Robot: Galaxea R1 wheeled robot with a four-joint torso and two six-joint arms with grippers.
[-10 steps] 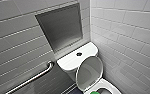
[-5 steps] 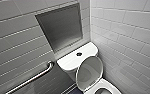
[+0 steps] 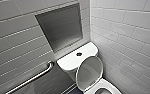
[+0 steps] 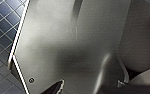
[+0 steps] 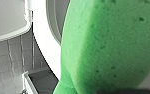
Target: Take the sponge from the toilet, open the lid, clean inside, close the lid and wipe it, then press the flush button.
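The white toilet (image 3: 73,60) stands in the corner, with a round flush button (image 3: 79,54) on its tank top. The lid (image 3: 89,71) is raised against the tank, grey underside facing out, and the bowl rim (image 3: 109,88) lies below it. The bright green sponge (image 5: 108,47) looms very close in the right wrist view, with my right gripper (image 5: 116,90) shut on it. Behind the sponge are the toilet seat and the bowl opening. My left gripper (image 4: 83,86) is open with nothing in it, near a grey panel (image 4: 66,45).
A metal grab bar (image 3: 32,78) runs along the grey tiled wall on the left. A grey recessed panel (image 3: 61,27) sits in the wall above the tank. White tiled wall (image 3: 131,37) closes the right side. Dark blue floor tiles (image 4: 1,22) show beside the panel.
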